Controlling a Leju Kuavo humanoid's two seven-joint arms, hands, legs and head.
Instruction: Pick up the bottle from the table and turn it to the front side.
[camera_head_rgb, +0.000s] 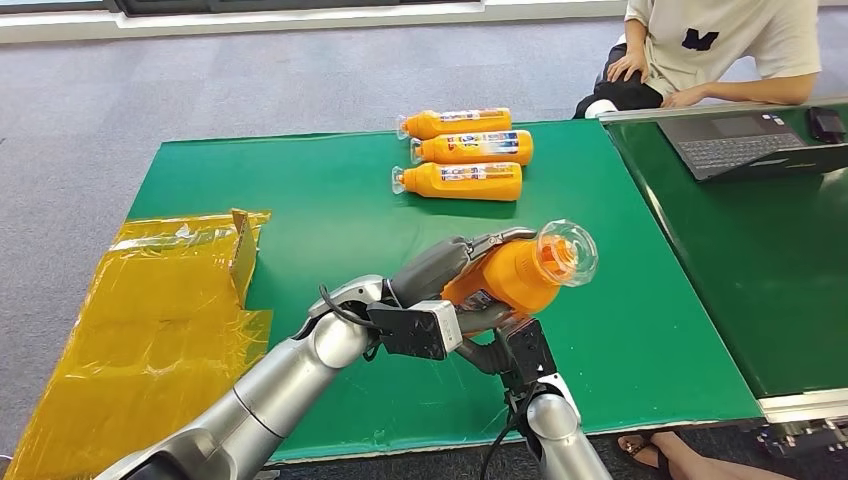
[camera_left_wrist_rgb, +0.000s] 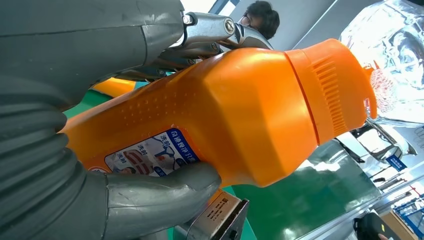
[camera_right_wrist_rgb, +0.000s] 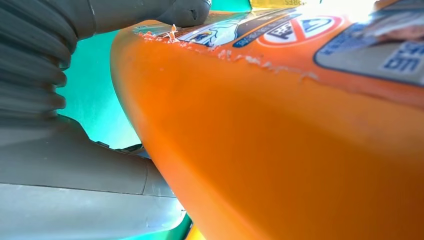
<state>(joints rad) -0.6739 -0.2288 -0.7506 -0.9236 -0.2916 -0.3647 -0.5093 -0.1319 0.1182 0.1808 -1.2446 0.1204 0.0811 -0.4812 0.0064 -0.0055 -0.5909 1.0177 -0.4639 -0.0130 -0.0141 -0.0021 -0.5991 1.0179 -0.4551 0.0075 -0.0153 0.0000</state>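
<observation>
An orange bottle (camera_head_rgb: 510, 275) with a clear cap (camera_head_rgb: 568, 252) is held up over the near part of the green table (camera_head_rgb: 300, 190), its cap end tilted up and to the right. My left hand (camera_head_rgb: 438, 268) wraps its body from the left. In the left wrist view the grey thumb (camera_left_wrist_rgb: 160, 192) presses just under the blue label on the bottle (camera_left_wrist_rgb: 240, 115). My right hand (camera_head_rgb: 500, 338) grips the bottle from below. In the right wrist view the hand (camera_right_wrist_rgb: 75, 165) lies against the bottle's side.
Three more orange bottles (camera_head_rgb: 465, 150) lie side by side at the table's far side. A yellow plastic-lined box (camera_head_rgb: 170, 300) sits on the table along its left edge. A second green table with a laptop (camera_head_rgb: 750, 140) stands on the right, a person behind it. A foot (camera_head_rgb: 680, 455) is near the front right corner.
</observation>
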